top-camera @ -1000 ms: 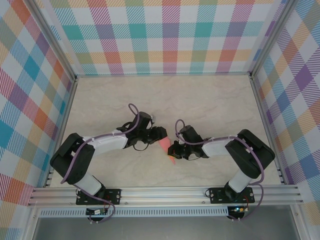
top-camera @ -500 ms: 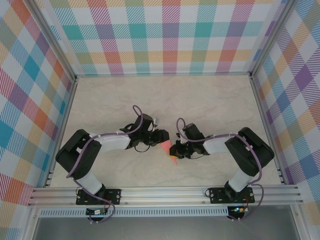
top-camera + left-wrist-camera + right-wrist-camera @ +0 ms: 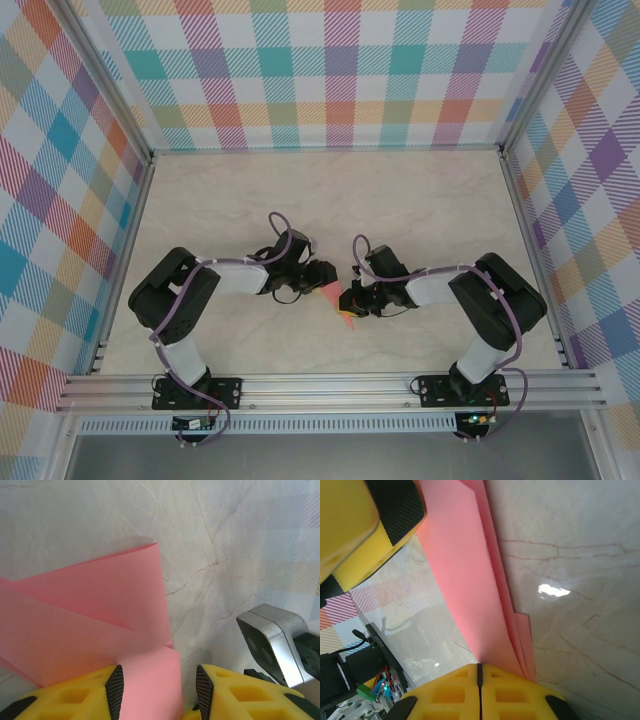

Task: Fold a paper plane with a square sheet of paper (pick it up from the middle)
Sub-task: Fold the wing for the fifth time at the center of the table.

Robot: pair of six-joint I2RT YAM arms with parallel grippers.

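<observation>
Salmon-pink paper plane (image 3: 465, 580), apparently plain, pinched in the right gripper (image 3: 479, 669).

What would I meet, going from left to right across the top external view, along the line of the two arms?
Left plaid wall → left arm → paper plane → right arm → right plaid wall.

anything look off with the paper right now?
Nothing torn or spilled. The paper plane, pinched in the right end effector, has layers fanning apart at the edges instead of lying flush. The left end effector straddles it, jaws apart.
</observation>
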